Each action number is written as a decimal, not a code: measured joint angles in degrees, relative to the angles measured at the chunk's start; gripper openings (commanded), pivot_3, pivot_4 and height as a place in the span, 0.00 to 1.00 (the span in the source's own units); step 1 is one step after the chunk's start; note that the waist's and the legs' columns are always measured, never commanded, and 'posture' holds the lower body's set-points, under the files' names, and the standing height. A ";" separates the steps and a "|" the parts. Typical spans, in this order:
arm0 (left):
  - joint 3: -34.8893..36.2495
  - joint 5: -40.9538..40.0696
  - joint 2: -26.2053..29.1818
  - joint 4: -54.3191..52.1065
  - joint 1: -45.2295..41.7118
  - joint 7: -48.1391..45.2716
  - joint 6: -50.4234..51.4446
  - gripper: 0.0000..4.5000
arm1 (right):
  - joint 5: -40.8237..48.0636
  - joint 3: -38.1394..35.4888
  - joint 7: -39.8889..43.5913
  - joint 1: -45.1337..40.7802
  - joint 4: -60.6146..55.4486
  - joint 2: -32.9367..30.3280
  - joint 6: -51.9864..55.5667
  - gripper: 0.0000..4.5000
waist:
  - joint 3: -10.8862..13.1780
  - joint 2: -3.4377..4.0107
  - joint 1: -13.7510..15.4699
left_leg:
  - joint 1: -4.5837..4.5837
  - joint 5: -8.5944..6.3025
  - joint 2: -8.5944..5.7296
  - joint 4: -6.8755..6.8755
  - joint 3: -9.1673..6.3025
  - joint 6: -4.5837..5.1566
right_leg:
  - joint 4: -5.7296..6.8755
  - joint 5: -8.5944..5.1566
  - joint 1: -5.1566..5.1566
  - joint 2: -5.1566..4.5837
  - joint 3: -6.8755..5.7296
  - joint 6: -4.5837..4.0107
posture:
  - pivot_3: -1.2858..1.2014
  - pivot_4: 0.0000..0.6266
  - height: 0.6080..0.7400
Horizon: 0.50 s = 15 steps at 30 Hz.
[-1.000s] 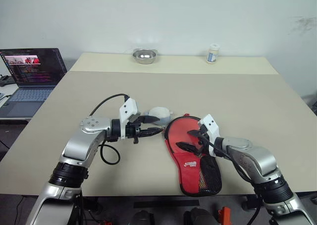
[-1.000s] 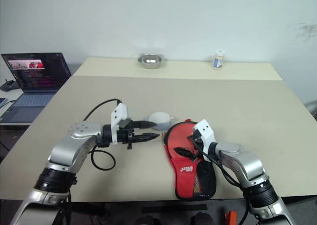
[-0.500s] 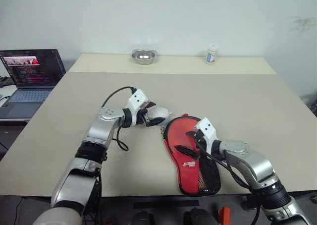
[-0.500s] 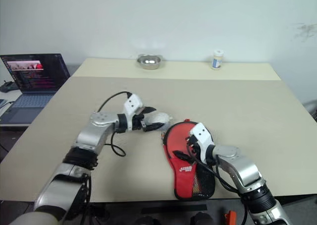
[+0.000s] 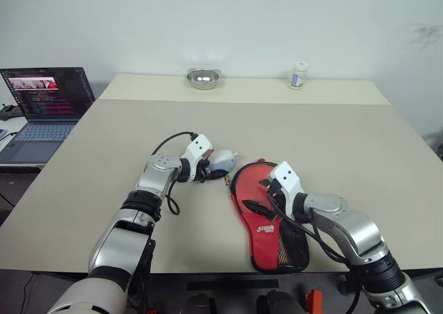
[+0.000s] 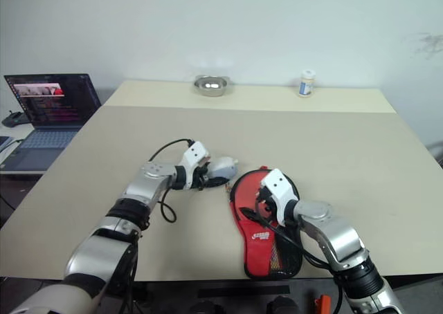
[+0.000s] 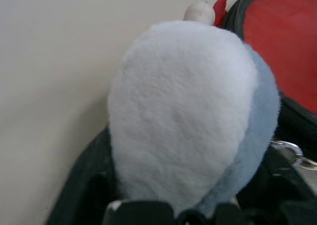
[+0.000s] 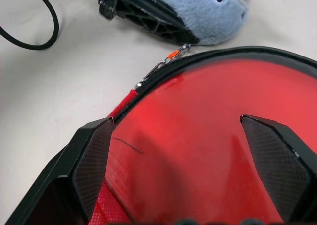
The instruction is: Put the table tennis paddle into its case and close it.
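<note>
Beige tabletop [image 5: 332,141] fills most of what you see from the head camera, with a plain pale wall behind it. At the far edge sit a small round metal bowl [image 5: 203,78] and a little white jar with a pale lid [image 5: 297,75], well apart from each other. Off to your left, on a separate low surface, an open dark laptop [image 5: 41,103] shows a lit screen.

Near the front edge lies the paddle-shaped fabric case [image 5: 268,217], red side up, with a white logo and a black mesh pocket towards its narrow end, and a black zip running round its rim. Its round end points away from you. You can't tell from these views whether the red-faced table tennis paddle is inside it; the smooth red surface in the right wrist view could be either the bat's rubber or the case fabric.

Your right gripper [image 5: 261,196] hovers over the round part of the case, its two black fingers [image 8: 94,163] spread wide apart, one on each side of the red surface, gripping nothing.

Your left gripper [image 5: 210,176] reaches across to a small blue-and-white plush toy [image 5: 222,161] lying just beside the case's round end, by the zip pull. The black fingers sit on either side of the plush, and the left wrist view has its fuzzy body right between them. Whether they are actually squeezing it you cannot tell.
</note>
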 measured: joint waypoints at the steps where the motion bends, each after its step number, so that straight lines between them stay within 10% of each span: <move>1: 0.09 -0.02 -0.05 -0.32 0.07 -0.06 0.06 0.40 | -0.01 -0.03 0.00 -0.10 0.00 -0.01 0.00 1.00 | 0.00 0.00 0.04 | 0.00 0.00 0.00 0.00 0.00 0.00 | 0.00 0.00 0.00 0.00 0.00 0.00 | 0.52 0.24 1.00; 15: 2.47 -2.14 -0.40 -7.20 2.96 -1.24 6.49 0.09 | -2.47 0.67 0.31 0.92 0.55 -1.27 0.43 1.00 | 0.00 0.00 0.39 | -0.05 0.00 0.02 0.00 0.00 0.00 | 0.01 0.00 -0.05 0.01 0.00 -0.01 | 0.52 0.24 1.00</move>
